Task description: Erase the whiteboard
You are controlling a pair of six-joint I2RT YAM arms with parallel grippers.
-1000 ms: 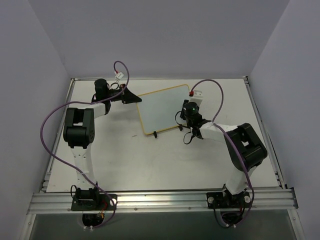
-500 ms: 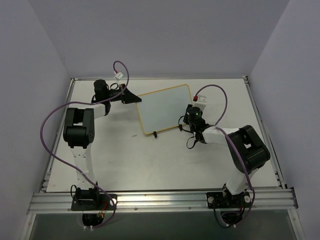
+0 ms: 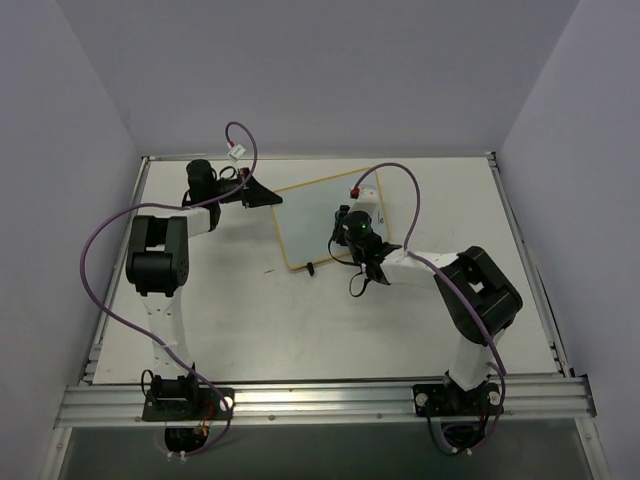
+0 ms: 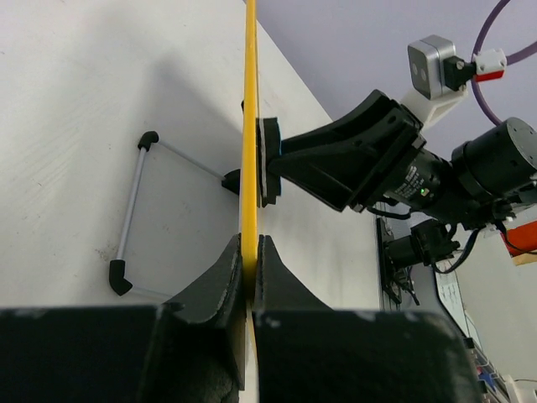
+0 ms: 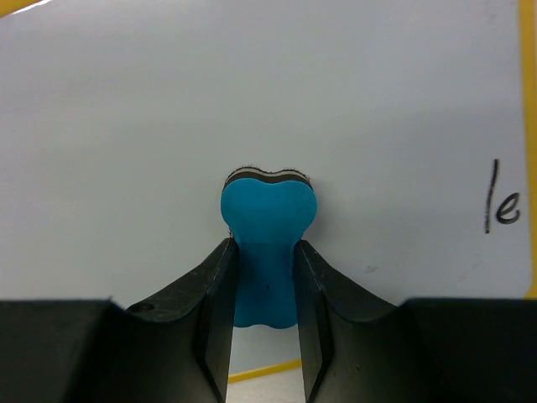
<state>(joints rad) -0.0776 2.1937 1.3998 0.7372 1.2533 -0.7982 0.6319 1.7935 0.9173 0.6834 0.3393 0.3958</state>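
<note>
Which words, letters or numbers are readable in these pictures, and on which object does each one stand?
"le": black handwriting near the right rim of the whiteboard, in the right wrist view.
Top external view: only a tiny dark mark on the board, too small to read.
Blue eraser: no print visible.

Top camera looks down from behind; both wrist cameras (very close) share the whiteboard.
</note>
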